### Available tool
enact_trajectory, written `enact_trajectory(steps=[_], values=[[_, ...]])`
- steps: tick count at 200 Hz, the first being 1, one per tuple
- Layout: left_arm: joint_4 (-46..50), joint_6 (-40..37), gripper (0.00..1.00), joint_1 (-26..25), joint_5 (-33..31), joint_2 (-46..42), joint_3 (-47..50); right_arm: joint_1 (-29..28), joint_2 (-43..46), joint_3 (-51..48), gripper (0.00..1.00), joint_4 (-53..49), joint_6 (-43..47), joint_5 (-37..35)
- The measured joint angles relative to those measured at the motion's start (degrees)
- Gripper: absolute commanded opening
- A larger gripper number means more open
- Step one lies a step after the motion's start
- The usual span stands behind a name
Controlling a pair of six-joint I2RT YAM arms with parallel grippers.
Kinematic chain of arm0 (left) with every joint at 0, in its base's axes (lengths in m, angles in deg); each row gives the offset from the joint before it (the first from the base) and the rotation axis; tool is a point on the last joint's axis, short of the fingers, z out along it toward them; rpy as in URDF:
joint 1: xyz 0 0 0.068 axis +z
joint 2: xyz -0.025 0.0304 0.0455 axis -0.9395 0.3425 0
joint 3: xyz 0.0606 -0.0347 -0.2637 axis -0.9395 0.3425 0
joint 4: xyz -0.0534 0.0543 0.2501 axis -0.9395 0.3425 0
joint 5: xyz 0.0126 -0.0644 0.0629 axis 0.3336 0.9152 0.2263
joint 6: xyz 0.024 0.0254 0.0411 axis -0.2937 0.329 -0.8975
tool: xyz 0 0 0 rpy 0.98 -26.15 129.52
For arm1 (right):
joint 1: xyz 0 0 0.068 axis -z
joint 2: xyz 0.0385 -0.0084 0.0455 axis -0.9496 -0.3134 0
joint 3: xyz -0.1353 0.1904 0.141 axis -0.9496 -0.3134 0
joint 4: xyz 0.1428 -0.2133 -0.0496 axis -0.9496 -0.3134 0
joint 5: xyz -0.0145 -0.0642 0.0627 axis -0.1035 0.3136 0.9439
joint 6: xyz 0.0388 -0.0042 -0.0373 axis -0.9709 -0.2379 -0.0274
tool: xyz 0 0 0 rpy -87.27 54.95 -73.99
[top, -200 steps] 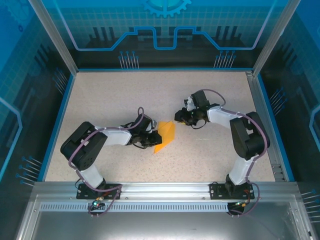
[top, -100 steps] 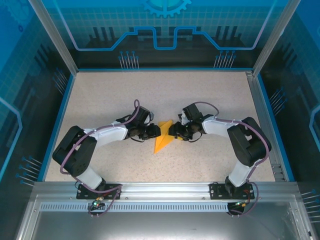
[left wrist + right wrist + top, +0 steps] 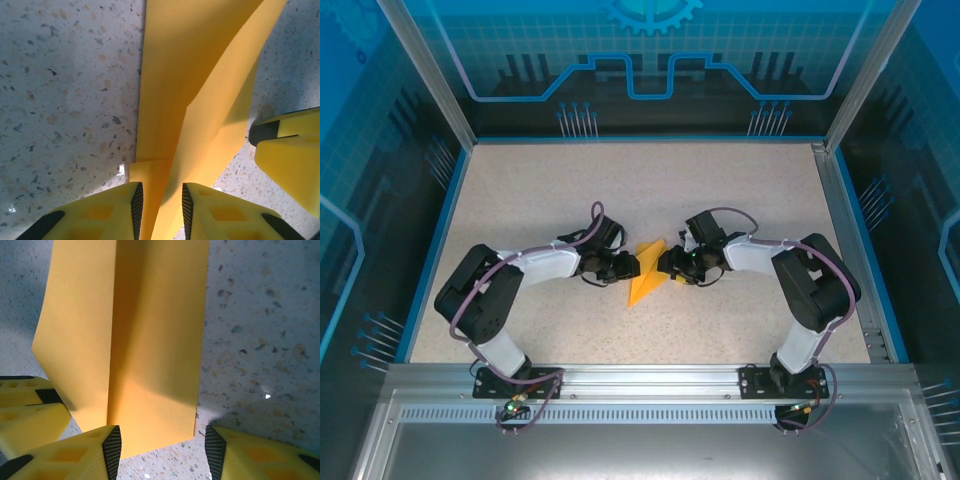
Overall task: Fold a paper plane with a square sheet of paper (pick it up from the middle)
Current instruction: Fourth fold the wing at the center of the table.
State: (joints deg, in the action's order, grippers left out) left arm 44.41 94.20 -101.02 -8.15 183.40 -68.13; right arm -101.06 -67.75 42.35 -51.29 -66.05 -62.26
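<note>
Right gripper now astride paper

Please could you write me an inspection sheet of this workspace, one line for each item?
Surface: speckled light table, no spill seen.
Job's things: square sheet of paper, orange, folded with a raised crease, at mid-table between the two grippers.
Clutter: nothing seen.
Grippers: left gripper has the paper between narrowly parted jaws, grip cannot be told; right gripper open, jaws astride the paper's edge.
Cables: cables loop along both arms, clear of the paper.
Surroundings: blue panelled walls, metal frame posts.
</note>
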Motion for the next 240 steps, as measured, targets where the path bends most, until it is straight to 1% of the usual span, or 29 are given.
enact_trajectory(steps=[22,44,91,106,126,240], values=[[0.13,0.0,0.3,0.0,0.02,0.79,0.0,0.11,-0.11,-0.15,0.52,0.68,-1.31,0.44],[0.15,0.0,0.3,0.0,0.02,1.4,-0.04,0.13,-0.24,-0.42,0.49,1.29,-2.49,0.59],[0.13,0.0,0.29,0.0,0.07,2.78,-0.9,0.39,-0.5,-0.63,0.5,2.14,-4.44,1.36],[0.13,0.0,0.29,0.0,0.07,3.21,-0.92,0.48,-0.5,-0.72,0.49,2.45,-4.9,1.49],[0.13,0.0,0.28,0.11,0.22,3.3,-0.98,0.42,-0.87,-0.79,0.45,3.37,-5.42,1.73],[0.2,0.0,0.24,0.24,0.31,3.48,-1.01,0.42,-1.16,-0.79,0.48,4.42,-6.16,2.56]])
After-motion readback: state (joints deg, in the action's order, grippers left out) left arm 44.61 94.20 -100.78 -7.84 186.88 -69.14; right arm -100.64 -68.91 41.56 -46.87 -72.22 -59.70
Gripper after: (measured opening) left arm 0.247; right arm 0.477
